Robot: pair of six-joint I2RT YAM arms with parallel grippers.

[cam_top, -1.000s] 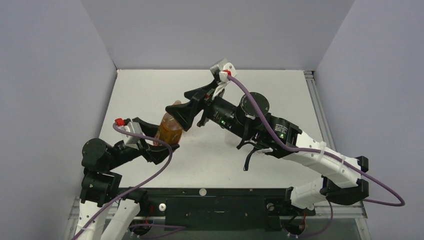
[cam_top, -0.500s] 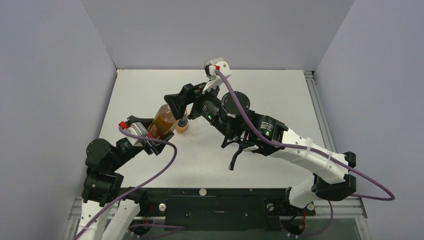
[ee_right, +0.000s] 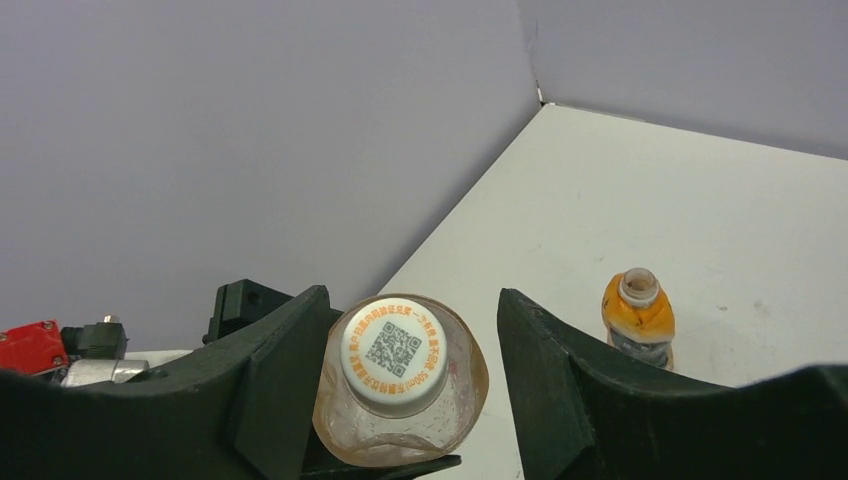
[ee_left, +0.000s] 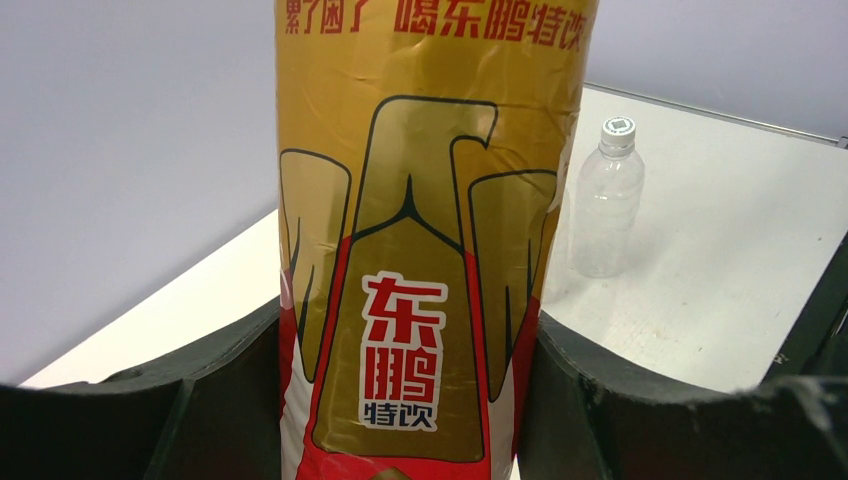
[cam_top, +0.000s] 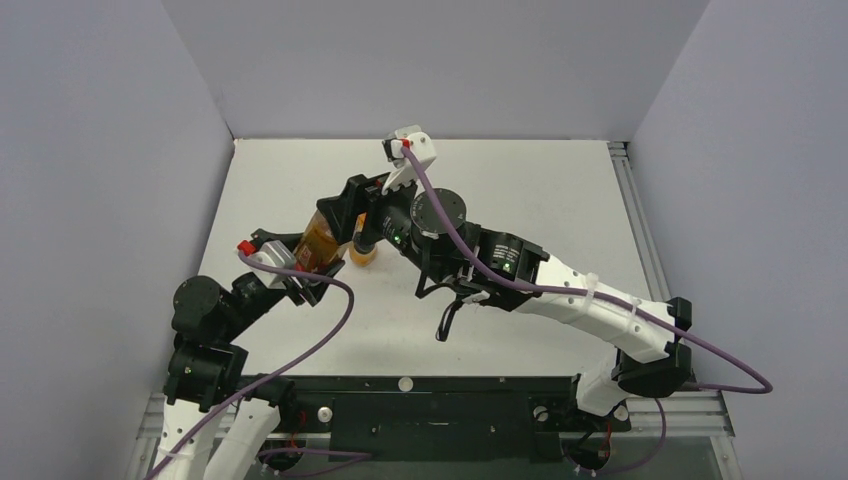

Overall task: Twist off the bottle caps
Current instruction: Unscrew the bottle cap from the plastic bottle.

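The right pincer [ee_right: 411,315] hangs over the brown bottle's cap [ee_right: 391,349] with its jaws apart, one dark finger on each side of the white, code-printed top. There is clear space on the right side. On the left the finger is so near that I cannot tell whether it touches.

The right arm [cam_top: 590,305] reaches a long way for this. From its base at the near right corner it runs left across the table [cam_top: 560,190], bends at the elbow and slopes on to the left-centre, fingers pointing level at the bottle's top.

The left pincer [ee_left: 408,345] is clamped on the brown bottle [ee_left: 425,230], its two fingers pressed against the gold-and-red label low on the body. The left arm [cam_top: 215,310] is folded short, close to its base at the near left, with the forearm pushed forward and to the right.

From above, the bottle sits left of the table's middle, its top hidden under the right pincer. Its foot is clear of the table.

Just beside it, to the right, the orange bottle [ee_right: 638,318] stands upright on the table, neck open. Beyond the brown bottle, in the left wrist's view, the clear bottle [ee_left: 603,210] stands upright and well apart, the clear bottle's cap [ee_left: 619,128] sitting on its neck.
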